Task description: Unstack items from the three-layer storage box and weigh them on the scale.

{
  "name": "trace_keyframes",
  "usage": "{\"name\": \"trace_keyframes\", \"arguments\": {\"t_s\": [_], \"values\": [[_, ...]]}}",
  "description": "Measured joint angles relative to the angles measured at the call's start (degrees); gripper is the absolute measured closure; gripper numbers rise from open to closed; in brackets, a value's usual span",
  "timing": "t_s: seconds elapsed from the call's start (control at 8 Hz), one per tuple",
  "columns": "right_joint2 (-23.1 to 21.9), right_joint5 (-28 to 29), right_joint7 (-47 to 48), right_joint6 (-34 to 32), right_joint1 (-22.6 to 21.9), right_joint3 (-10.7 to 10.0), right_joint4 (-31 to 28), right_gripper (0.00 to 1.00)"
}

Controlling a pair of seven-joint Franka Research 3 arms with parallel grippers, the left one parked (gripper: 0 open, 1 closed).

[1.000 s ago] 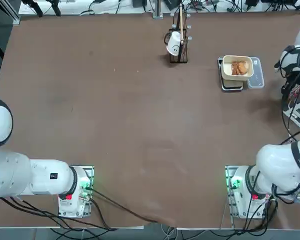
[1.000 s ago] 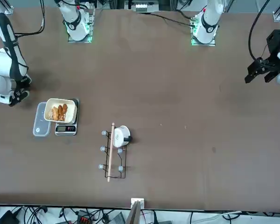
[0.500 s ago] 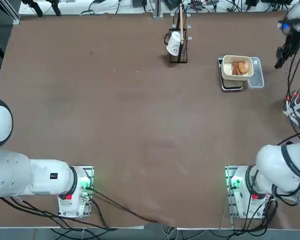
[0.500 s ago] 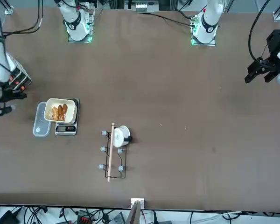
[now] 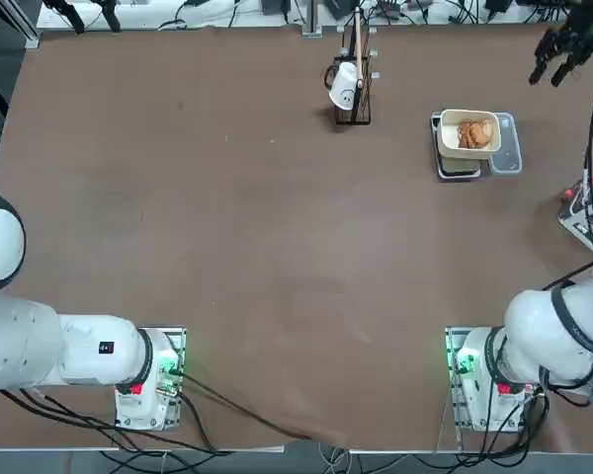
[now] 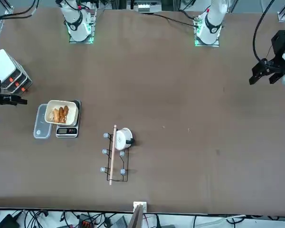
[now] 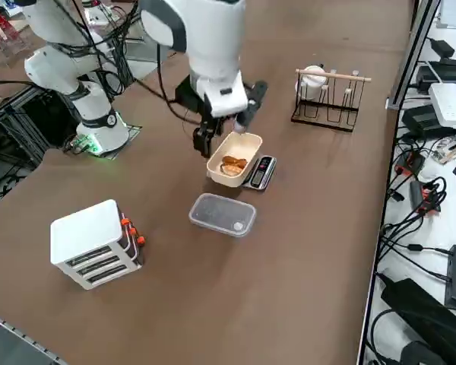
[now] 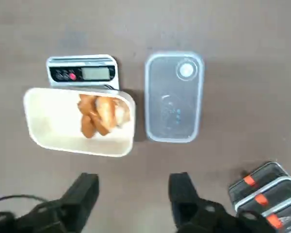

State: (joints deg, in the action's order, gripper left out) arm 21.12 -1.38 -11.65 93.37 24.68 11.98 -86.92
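Writing: none readable; the small grey flat scale (image 8: 82, 73) shows a blank display and a red button.
Scale: near the worktop's far right corner as the robot faces it, carrying a cream rounded-rectangular bowl (image 8: 58, 124) as its pan.
Items: reddish-brown lumpy food pieces (image 8: 103, 114) lying in the bowl.
Lid: a clear rectangular plastic lid (image 7: 222, 214) flat on the worktop just beside the scale.
Storage box: white three-layer plastic box with orange tabs (image 7: 95, 242), at the right edge, apart from the scale.
Right gripper (image 8: 133, 196): black fingers spread wide, holding nothing, raised above the worktop beside the bowl.
Surroundings: black wire stand with a white cup (image 5: 350, 87) near the far edge, clear of the scale.
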Motion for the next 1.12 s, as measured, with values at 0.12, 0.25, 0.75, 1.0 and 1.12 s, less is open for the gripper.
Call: {"name": "trace_keyframes", "arguments": {"t_s": [0.12, 0.25, 0.75, 1.0, 1.12], "values": [[-0.2, 0.0, 1.9, -0.1, -1.7, 0.0, 0.8, 0.0], [-1.6, 0.0, 2.8, -0.7, -3.9, -0.3, 1.6, 0.0], [-12.7, 0.5, 6.3, -4.9, -21.1, -6.1, 1.4, 0.0], [-18.6, 2.7, 7.9, -3.6, -25.8, -9.9, -4.4, 0.0], [-21.2, 2.9, 7.9, -2.5, -26.5, -10.8, -7.7, 0.0]]}}
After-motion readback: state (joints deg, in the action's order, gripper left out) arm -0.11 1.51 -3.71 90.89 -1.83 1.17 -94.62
